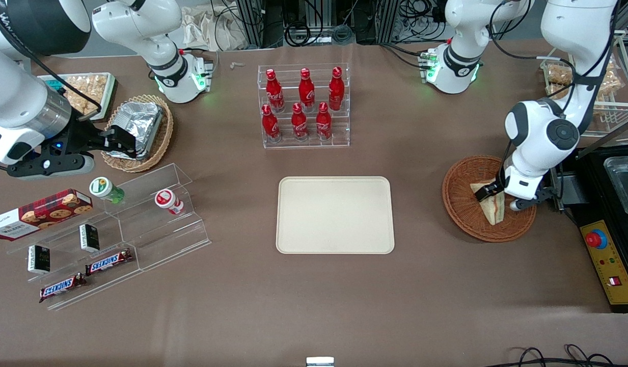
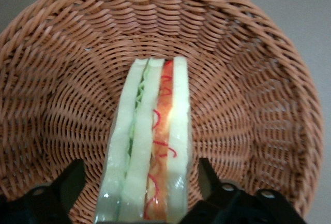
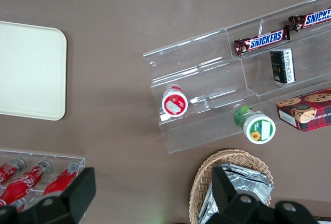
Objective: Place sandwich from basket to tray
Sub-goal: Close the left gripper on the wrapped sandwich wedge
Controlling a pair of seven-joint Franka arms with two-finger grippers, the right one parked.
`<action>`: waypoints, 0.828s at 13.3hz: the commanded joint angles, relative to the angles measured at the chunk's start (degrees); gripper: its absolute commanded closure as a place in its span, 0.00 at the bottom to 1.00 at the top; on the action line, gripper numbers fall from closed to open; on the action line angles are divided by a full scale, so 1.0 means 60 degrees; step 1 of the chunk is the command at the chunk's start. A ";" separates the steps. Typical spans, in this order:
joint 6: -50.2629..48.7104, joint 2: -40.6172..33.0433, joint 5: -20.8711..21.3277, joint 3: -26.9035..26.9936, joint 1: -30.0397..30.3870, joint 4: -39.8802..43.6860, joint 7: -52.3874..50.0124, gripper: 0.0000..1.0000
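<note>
The sandwich (image 1: 493, 213) is a pale bread wedge with red-orange and green filling. It stands on edge in the dark reddish-brown wicker basket (image 1: 459, 204) toward the working arm's end of the table. My left gripper (image 1: 503, 198) is down in the basket, open, with one finger on each side of the sandwich. In the left wrist view the sandwich (image 2: 150, 146) stands between the fingers (image 2: 67, 182), with a small gap on each side, and the basket (image 2: 248, 94) fills the background. The cream-white tray (image 1: 335, 214) lies flat mid-table with nothing on it.
A clear rack of red bottles (image 1: 303, 107) stands farther from the front camera than the tray. Clear acrylic shelves (image 1: 115, 224) with snacks and a tan basket with a foil packet (image 1: 138, 127) lie toward the parked arm's end. A yellow control box (image 1: 609, 260) sits beside the basket.
</note>
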 commanded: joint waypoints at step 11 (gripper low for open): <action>-0.3091 -0.2022 0.0257 -0.0031 -0.0048 0.0708 -0.0167 1.00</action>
